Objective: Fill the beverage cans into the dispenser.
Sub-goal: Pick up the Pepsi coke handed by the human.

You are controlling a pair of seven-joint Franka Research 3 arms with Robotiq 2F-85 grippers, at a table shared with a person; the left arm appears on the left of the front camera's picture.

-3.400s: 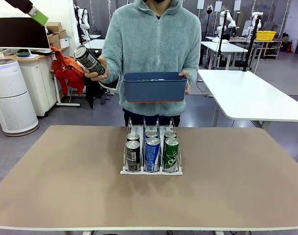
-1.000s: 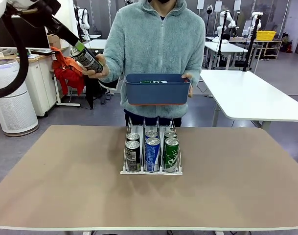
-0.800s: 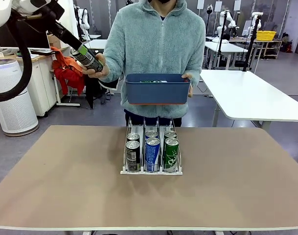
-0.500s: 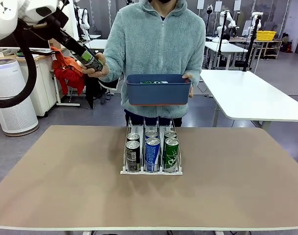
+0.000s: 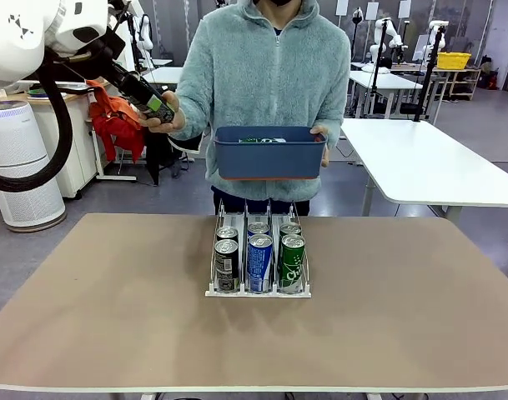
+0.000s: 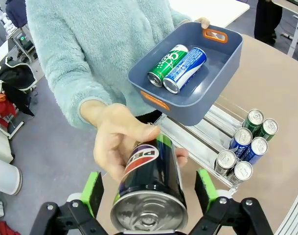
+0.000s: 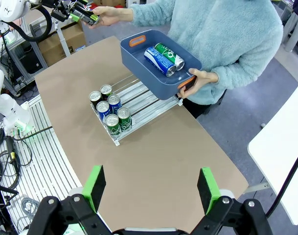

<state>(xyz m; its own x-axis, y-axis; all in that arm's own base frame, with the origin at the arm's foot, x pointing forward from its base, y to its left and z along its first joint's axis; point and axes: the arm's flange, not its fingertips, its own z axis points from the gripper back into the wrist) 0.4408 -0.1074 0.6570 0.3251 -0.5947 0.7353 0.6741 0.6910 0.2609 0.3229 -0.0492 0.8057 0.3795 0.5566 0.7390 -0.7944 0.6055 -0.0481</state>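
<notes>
Standing in dispenser [image 5: 258, 293], six cans [image 5: 260, 260]; tub [image 5: 266, 158], two; hand [image 6: 114, 134], one.

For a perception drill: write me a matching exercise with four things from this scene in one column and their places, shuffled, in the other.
1 dark can
2 green can
3 blue tub
4 dispenser

A on the table, holding six cans
B in the person's hand, between the open left jaws
C lying in the tub beside a blue can
D held up off the table

Pairs: 1-B, 2-C, 3-D, 4-A.
</notes>
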